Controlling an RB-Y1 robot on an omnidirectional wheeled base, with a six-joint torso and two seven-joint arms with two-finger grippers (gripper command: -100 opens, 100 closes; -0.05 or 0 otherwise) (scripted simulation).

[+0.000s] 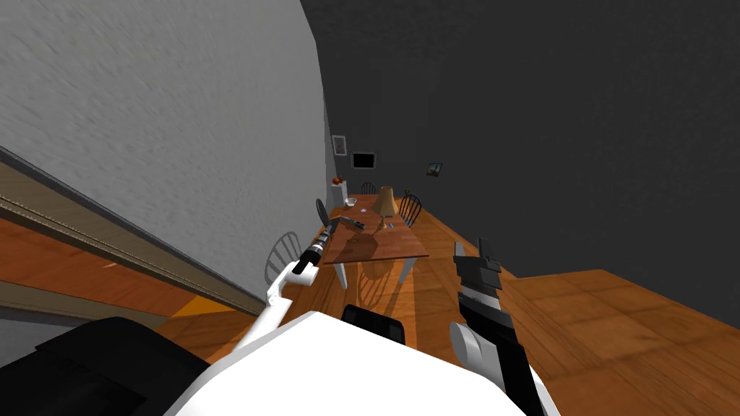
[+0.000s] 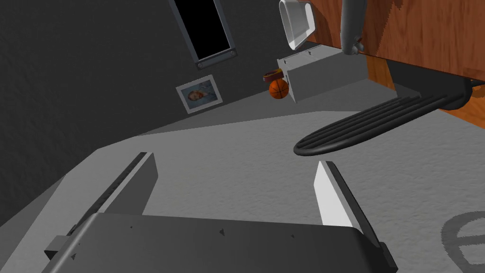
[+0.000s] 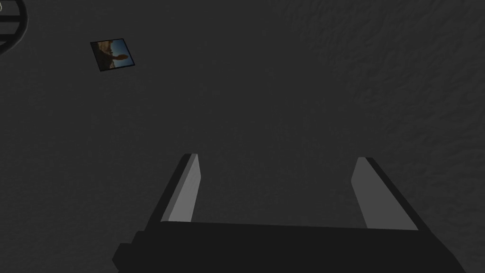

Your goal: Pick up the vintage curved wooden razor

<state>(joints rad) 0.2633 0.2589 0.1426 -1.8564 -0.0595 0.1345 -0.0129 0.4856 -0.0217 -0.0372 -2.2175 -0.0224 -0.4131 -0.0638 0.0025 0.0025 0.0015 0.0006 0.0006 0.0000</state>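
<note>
A wooden table (image 1: 390, 249) stands ahead of me by the grey wall. On its near part lies a small dark thing (image 1: 353, 241), too small to name as the razor. My left arm reaches out by the table's left side, and its gripper (image 1: 352, 222) hangs off the edge. In the left wrist view that gripper (image 2: 235, 159) is open, with nothing between its fingers and the grey wall behind them. My right gripper (image 1: 483, 249) is raised to the right of the table; its wrist view shows it (image 3: 277, 157) open and empty.
A lamp (image 1: 384, 204) stands mid-table, with a white bowl (image 1: 350, 201) at the far end. Dark chairs (image 1: 410, 208) ring the table; one chair back (image 2: 374, 124) is near my left hand. A white cabinet (image 2: 327, 76) with an orange ball (image 2: 279, 88) stands behind. Wooden floor (image 1: 614, 318) spreads to the right.
</note>
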